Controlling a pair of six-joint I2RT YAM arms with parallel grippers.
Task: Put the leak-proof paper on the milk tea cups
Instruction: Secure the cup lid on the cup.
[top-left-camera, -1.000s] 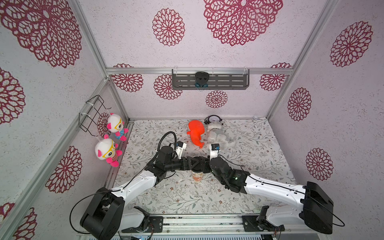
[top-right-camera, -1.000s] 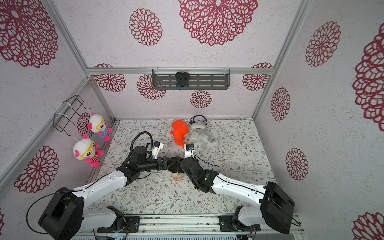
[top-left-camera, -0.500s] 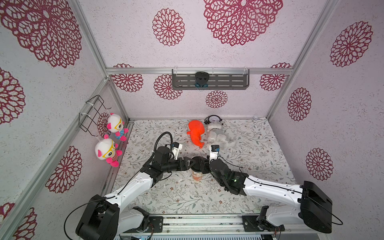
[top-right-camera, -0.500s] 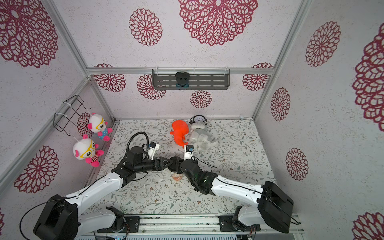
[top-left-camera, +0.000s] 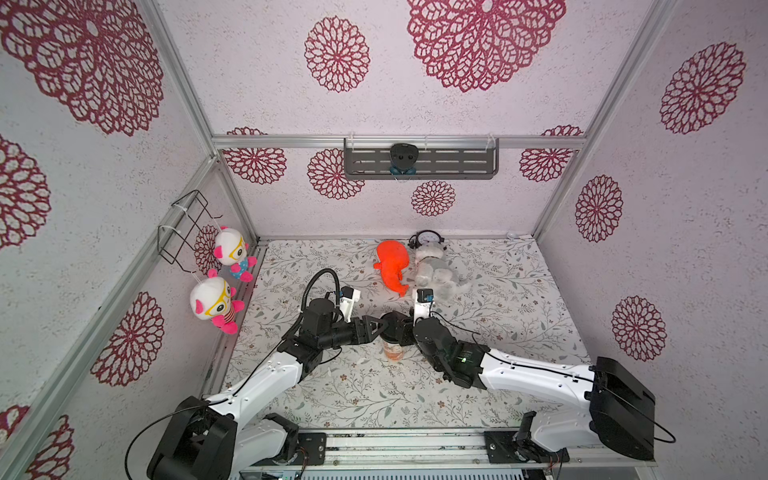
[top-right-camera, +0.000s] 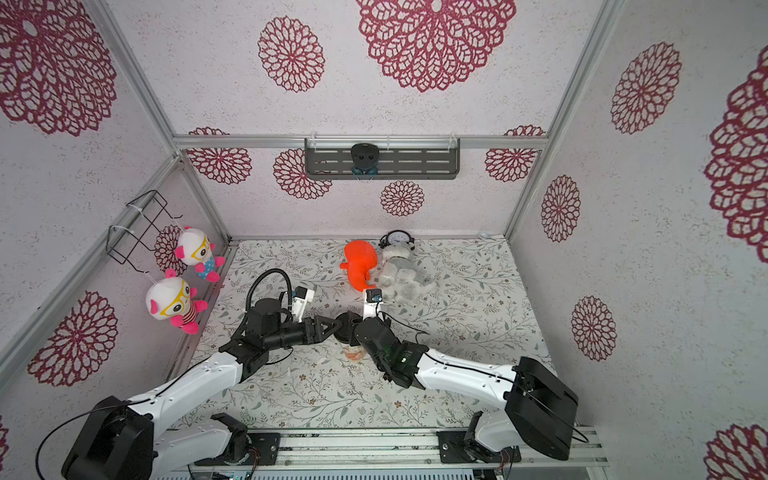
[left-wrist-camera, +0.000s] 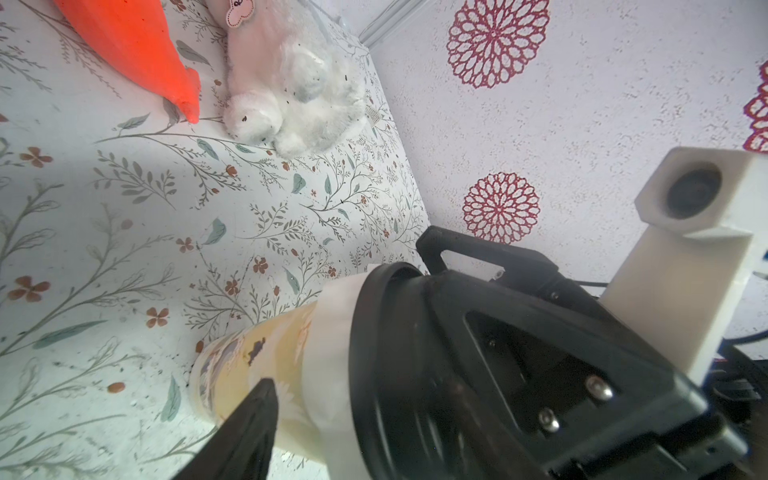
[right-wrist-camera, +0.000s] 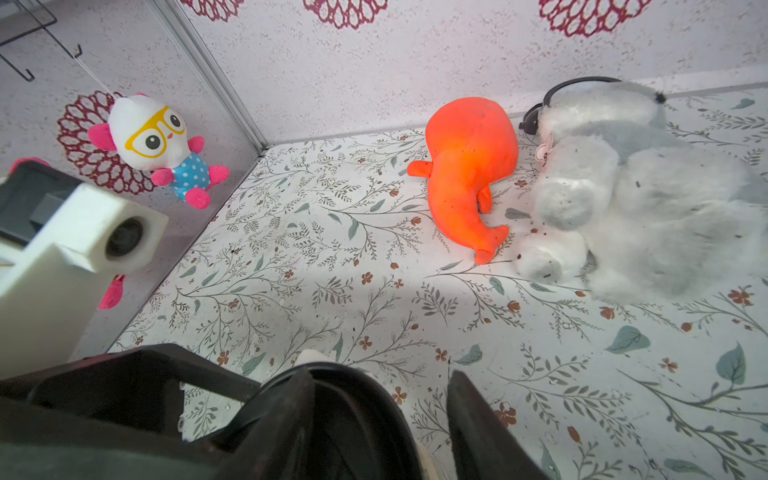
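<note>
The right gripper (right-wrist-camera: 376, 376) is clasping the black lid (left-wrist-camera: 386, 332) between its jaws, partly closed on the rim, and seems to be seating it on the milk tea cup (left-wrist-camera: 257, 353) directly beneath them. The leak-proof paper (left-wrist-camera: 328, 345) is lying trapped under that lid, over the cup's mouth, so the sheet is already sitting where the task is asking for it. The left gripper (top-left-camera: 375, 327) is reaching in from the opposite side; both of its fingers (left-wrist-camera: 249, 419) are showing, partly open, up beside the black lid, so its jaws are not pinching the cup.

The right jaws should be bringing the lid down level and centred, pushing evenly round the rim so the sheet is not getting dragged sideways or torn. The left jaws should be backing away and staying off the wall, since a paper cup is probably buckling under a hard squeeze.

The paper is looking thin, whitish and faintly see-through, draping as a creased skirt round the upper wall just under the right jaws. The cup is standing upright on the table (top-left-camera: 374, 395), cream-yellow with print, orange low down
</note>
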